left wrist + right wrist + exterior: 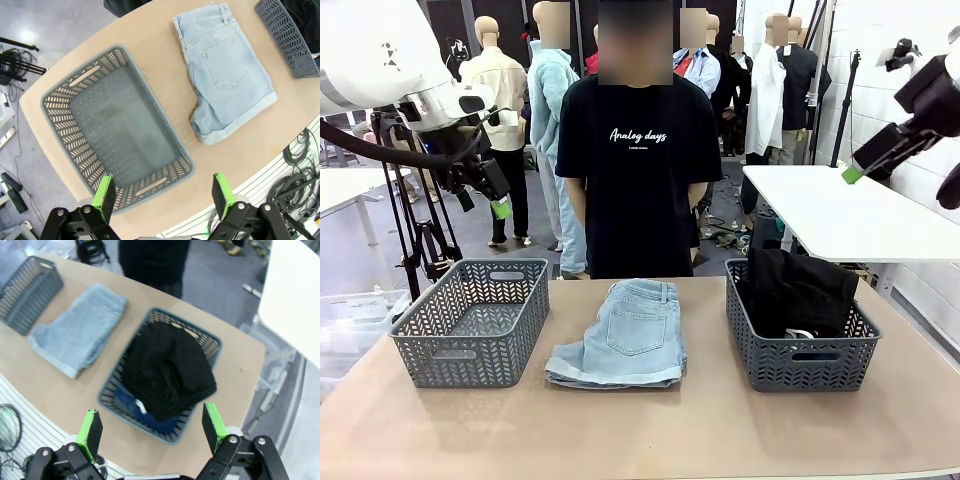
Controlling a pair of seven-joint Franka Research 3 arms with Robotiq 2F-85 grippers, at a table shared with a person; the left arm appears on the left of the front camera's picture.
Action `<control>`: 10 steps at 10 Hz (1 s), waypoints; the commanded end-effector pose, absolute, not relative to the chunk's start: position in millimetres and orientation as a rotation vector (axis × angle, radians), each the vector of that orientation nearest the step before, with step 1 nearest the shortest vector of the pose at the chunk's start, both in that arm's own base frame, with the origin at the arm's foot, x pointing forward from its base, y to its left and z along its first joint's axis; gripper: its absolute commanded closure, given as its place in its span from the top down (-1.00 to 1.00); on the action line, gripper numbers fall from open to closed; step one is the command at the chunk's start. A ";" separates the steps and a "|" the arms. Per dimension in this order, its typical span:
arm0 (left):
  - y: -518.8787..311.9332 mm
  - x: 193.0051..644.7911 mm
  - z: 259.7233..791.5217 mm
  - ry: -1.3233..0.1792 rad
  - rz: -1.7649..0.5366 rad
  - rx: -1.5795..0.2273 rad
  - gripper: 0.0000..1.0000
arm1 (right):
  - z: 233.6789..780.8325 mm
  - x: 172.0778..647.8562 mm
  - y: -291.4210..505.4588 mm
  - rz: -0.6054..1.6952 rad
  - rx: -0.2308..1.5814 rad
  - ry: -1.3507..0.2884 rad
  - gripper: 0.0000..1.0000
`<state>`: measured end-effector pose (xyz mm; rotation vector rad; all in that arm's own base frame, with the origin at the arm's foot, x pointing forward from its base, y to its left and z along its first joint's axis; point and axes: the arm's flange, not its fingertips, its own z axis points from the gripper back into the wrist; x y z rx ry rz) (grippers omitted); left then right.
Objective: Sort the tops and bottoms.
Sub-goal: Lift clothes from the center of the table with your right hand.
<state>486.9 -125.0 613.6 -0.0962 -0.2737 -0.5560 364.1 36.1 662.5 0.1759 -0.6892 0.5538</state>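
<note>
Pale light-blue denim shorts (625,335) lie folded flat on the table between two grey baskets, also seen in the left wrist view (225,75) and the right wrist view (77,335). A plain black top (798,290) is heaped in the right basket (800,365). From the right wrist, the black top (167,367) covers a dark blue denim garment (150,415), and a scrap of white fabric shows beside it. My left gripper (483,203) hangs open high above the left basket (164,197). My right gripper (855,172) hovers open high above the right basket (152,430).
The left basket (470,320) is empty inside (120,135). A person in a black T-shirt (638,170) stands at the far table edge, hands behind the back. A white table (840,210) stands at the back right. Cables and stands crowd the floor on the left.
</note>
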 end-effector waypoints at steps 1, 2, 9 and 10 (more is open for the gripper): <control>-124.1 486.5 615.8 -0.286 -0.554 -0.096 1.00 | 656.7 395.0 111.5 0.639 0.289 -0.621 1.00; -124.1 486.5 615.8 -0.286 -0.554 -0.096 1.00 | 637.3 411.9 161.8 0.713 0.328 -0.548 1.00; -124.1 486.5 615.8 -0.286 -0.554 -0.096 1.00 | 549.8 437.7 284.0 0.846 0.301 -0.367 1.00; -124.1 486.5 615.8 -0.286 -0.554 -0.096 1.00 | 549.8 437.7 284.0 0.846 0.301 -0.367 1.00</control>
